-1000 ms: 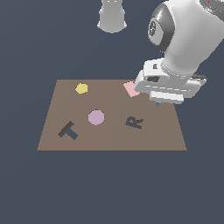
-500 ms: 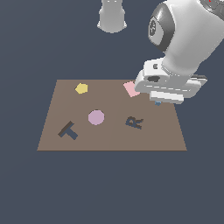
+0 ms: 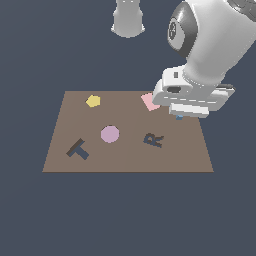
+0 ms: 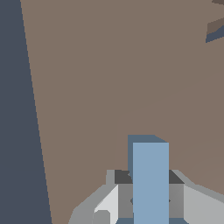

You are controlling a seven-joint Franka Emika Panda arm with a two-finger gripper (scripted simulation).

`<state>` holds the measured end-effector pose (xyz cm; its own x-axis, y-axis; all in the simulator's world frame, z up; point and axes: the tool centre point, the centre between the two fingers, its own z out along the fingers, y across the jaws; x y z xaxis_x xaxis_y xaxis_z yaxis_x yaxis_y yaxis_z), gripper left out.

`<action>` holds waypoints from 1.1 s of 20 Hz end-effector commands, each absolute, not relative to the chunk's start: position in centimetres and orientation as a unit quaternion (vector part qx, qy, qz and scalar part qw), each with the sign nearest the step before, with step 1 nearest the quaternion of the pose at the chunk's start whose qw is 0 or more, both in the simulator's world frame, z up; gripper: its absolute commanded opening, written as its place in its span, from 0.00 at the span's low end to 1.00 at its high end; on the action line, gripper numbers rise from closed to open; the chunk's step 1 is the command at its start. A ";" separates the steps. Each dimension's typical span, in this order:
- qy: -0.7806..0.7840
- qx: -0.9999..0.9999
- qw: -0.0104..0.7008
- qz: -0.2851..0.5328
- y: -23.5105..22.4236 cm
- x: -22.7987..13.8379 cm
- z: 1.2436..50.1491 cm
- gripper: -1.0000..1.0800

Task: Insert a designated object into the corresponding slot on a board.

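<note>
Holding the blue T [image 4: 150, 181] clamped between my gripper [image 4: 150, 192] fingers.
Grasp looks done; I must carry it across the board [image 3: 125, 162] to the T slot [image 3: 78, 149].

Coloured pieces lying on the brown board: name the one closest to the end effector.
The pink rectangular piece, at the board's far edge, right beside the end effector. The yellow pentagon and the round lilac piece lie well off toward the exterior view's left.

We see the arm's gripper [image 3: 186, 111] low over the brown board [image 3: 130, 160] at its three o'clock edge; the T-shaped slot [image 3: 78, 149] sits near eight o'clock.
</note>
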<state>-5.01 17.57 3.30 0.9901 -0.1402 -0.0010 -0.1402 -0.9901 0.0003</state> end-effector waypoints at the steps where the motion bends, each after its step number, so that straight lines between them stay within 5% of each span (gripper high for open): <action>1: -0.063 0.998 0.000 0.000 17.0 -5.1 3.3 0.00; 22: 0.112 0.994 0.000 0.000 5.1 -4.8 3.6 0.00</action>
